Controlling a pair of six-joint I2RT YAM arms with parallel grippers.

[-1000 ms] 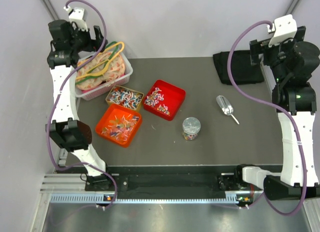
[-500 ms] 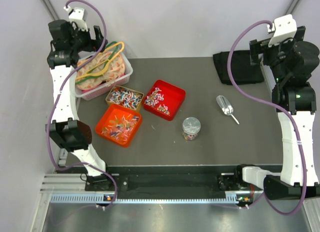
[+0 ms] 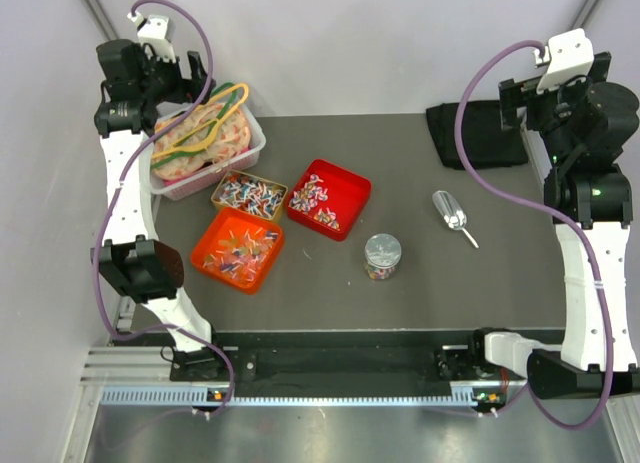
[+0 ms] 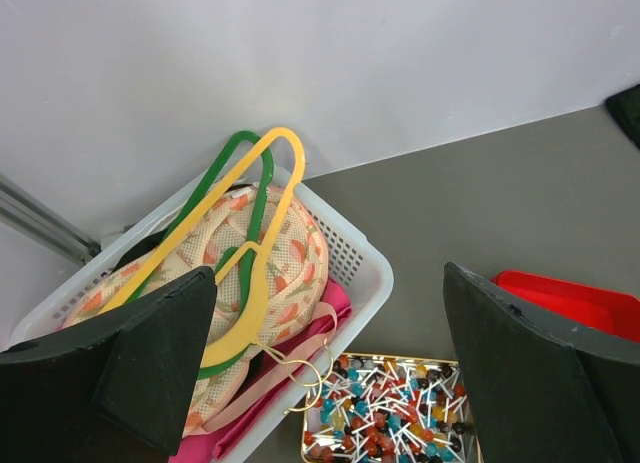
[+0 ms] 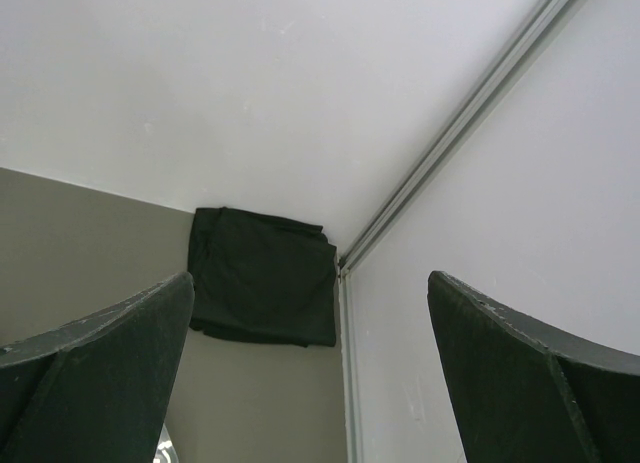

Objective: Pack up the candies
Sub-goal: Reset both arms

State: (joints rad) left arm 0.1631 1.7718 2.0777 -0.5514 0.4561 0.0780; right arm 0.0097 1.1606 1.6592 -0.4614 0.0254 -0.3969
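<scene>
The candies are tiny multicoloured sweets on sticks. They fill a gold tin (image 3: 249, 194), an orange tray (image 3: 238, 248) and a red tray (image 3: 328, 199). The tin also shows in the left wrist view (image 4: 385, 413). A clear jar (image 3: 382, 256) with a few candies stands mid-table, and a metal scoop (image 3: 451, 215) lies to its right. My left gripper (image 3: 170, 75) is open and empty, raised over the white basket at the back left. My right gripper (image 3: 537, 101) is open and empty, raised at the back right above a black cloth.
A white basket (image 3: 256, 140) at the back left holds pink-orange items with green and yellow hangers (image 4: 250, 223). A folded black cloth (image 3: 475, 133) lies in the back right corner, also seen in the right wrist view (image 5: 262, 275). White walls close the back and sides.
</scene>
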